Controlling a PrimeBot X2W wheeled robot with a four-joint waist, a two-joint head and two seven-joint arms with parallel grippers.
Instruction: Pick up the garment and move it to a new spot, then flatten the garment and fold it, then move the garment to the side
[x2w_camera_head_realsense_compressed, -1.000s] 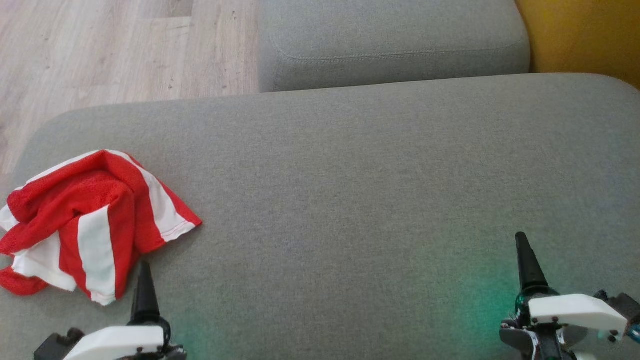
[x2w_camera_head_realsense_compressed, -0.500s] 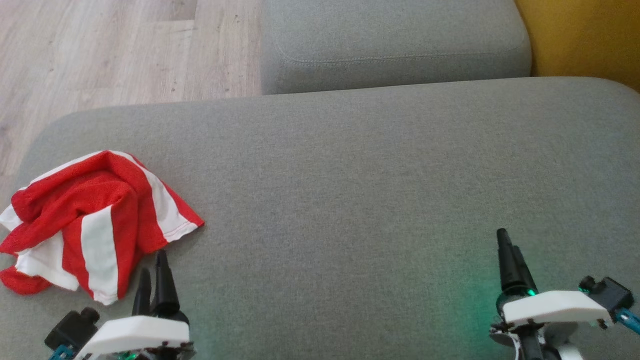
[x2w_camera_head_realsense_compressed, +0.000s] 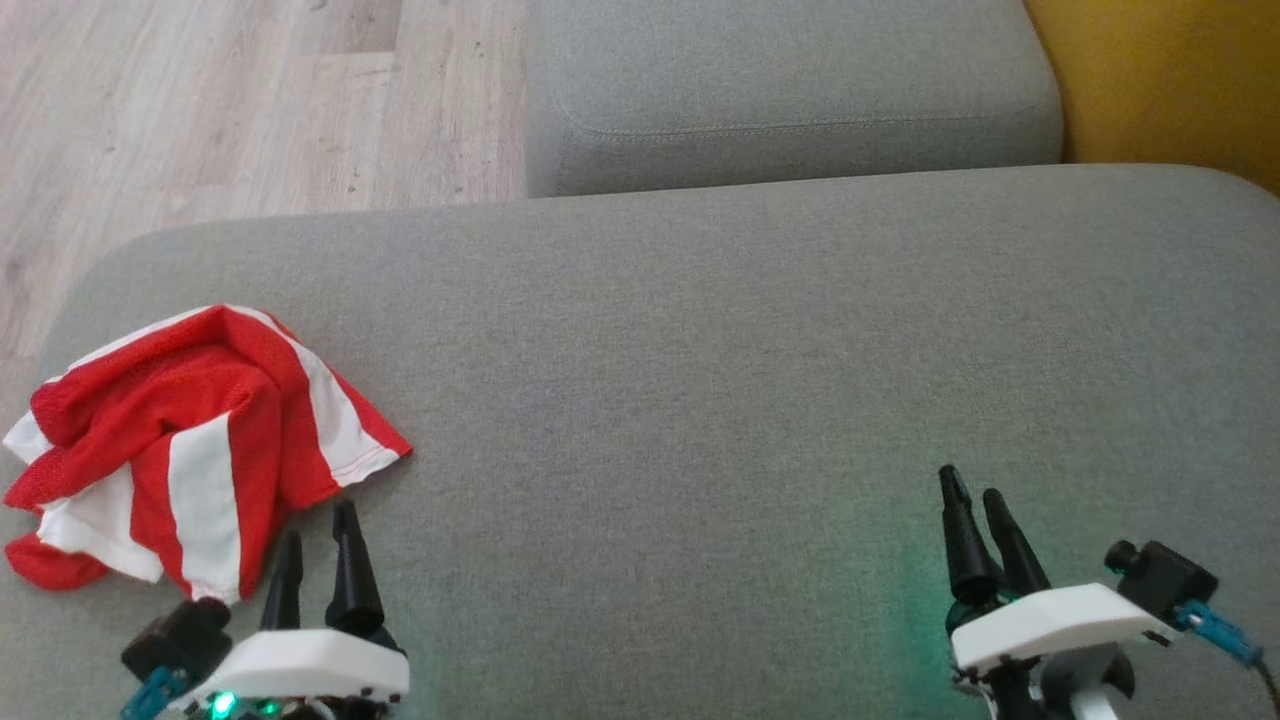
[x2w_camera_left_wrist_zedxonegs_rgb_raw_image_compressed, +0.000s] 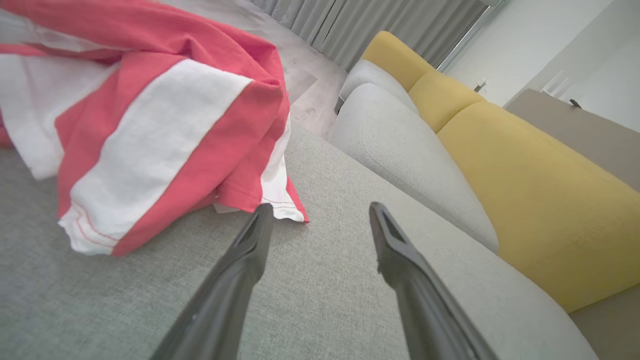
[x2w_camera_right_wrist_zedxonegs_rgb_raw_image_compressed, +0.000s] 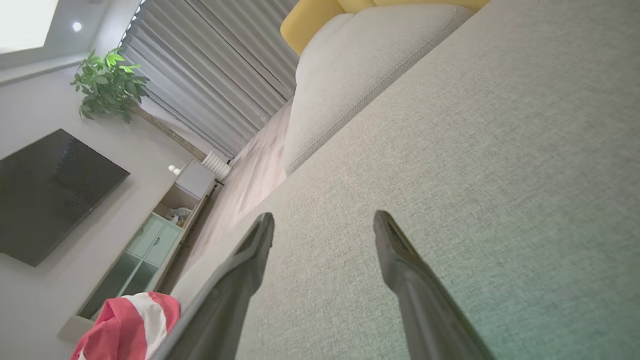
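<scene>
While the garment (x2w_camera_head_realsense_compressed: 190, 440) lies crumpled in a heap at the left end of the big grey seat cushion (x2w_camera_head_realsense_compressed: 700, 380), both grippers sit low over the fabric w/ nothing in them. The garment is red w/ broad white stripes, bunched up, one hemmed corner pointing toward the cushion's middle. Left gripper (x2w_camera_head_realsense_compressed: 318, 523) — fingers spread apart, empty — is just beside the garment's near edge, tips aimed past it. In the left wrist view one fingertip is right next to the hemmed corner, can't tell if it touches, w/ bare cushion btwn the two fingers. Right gripper (x2w_camera_head_realsense_compressed: 970, 484) is well apart from the garment, over the right part of the same cushion, fingers also parted and holding nothing. In the right wrist view the garment is far off at the bottom-left. Green glow on the cushion near each gripper. Beyond the seat: a second grey cushion (x2w_camera_head_realsense_compressed: 790, 90), a yellow cushion (x2w_camera_head_realsense_compressed: 1170, 80) top right, pale wood floor (x2w_camera_head_realsense_compressed: 200, 110) top left. Right wrist view also catches a dark TV (x2w_camera_right_wrist_zedxonegs_rgb_raw_image_compressed: 50, 195), a leafy plant (x2w_camera_right_wrist_zedxonegs_rgb_raw_image_compressed: 107, 85), grey curtains (x2w_camera_right_wrist_zedxonegs_rgb_raw_image_compressed: 215, 75) and a low cabinet (x2w_camera_right_wrist_zedxonegs_rgb_raw_image_compressed: 150, 245).
</scene>
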